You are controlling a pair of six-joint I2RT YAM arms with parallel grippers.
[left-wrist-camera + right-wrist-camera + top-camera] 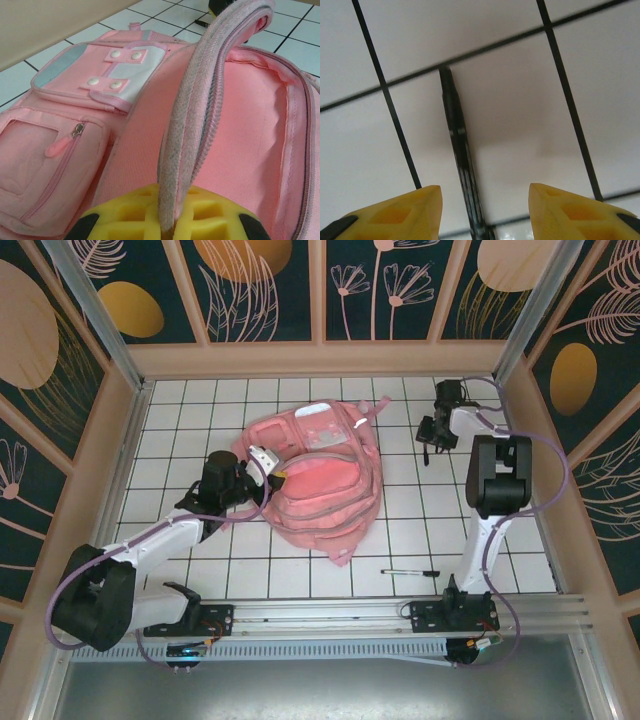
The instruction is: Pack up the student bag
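Table [200, 420]: student bag [320, 480], near pen [410, 571] (far pen [460, 150])

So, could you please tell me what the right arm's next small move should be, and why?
Probably lower the right gripper and close on the black pen, which lies on the tiled table between its open fingers. The left gripper holds the student bag open by its zipper flap, ready to receive it.

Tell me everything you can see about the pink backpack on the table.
The backpack is soft pink fabric, lying flat on the white-tiled table. Its main compartment is unzipped, showing plain pink lining. The front carries a pale blue panel with white snap tabs, and a small zip pocket with a pink puller. The left claw pinches the zippered opening edge and holds it raised.
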